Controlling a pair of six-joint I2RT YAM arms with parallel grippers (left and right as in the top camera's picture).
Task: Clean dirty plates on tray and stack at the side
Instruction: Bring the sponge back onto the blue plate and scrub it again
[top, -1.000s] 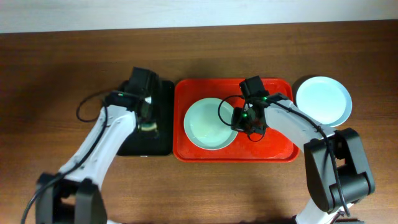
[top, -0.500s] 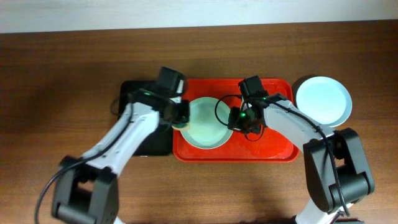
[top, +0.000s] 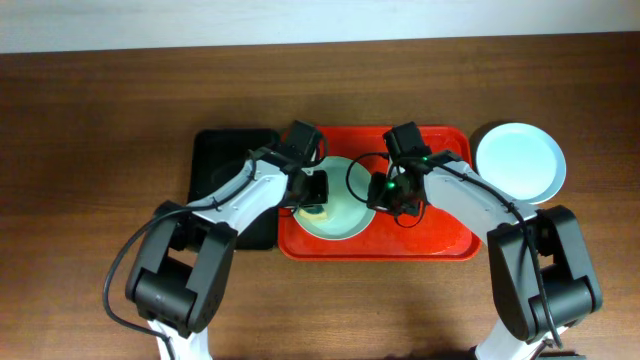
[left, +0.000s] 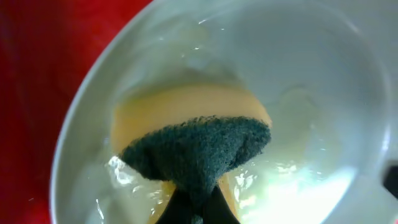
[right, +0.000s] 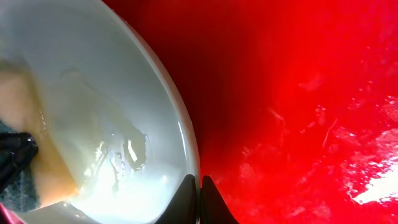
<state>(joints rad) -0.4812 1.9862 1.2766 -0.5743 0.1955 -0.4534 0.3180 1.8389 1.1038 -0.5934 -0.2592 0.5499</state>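
So, the left tool (top: 312, 196) pinches a sponge (left: 193, 146) down into the plate (top: 345, 218) on the tray (top: 445, 240), while the right tool (right: 199, 190) clamps the rim (right: 188, 140), probably so it won't slide during scrubbing.

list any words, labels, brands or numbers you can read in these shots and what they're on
None: no word, label, brand, number or sign can be read in any view.
The red tray, the pale plate on it, the sponge, the black tray and the side plate show no print.
The only mark is a small green light on the right arm, not a character.
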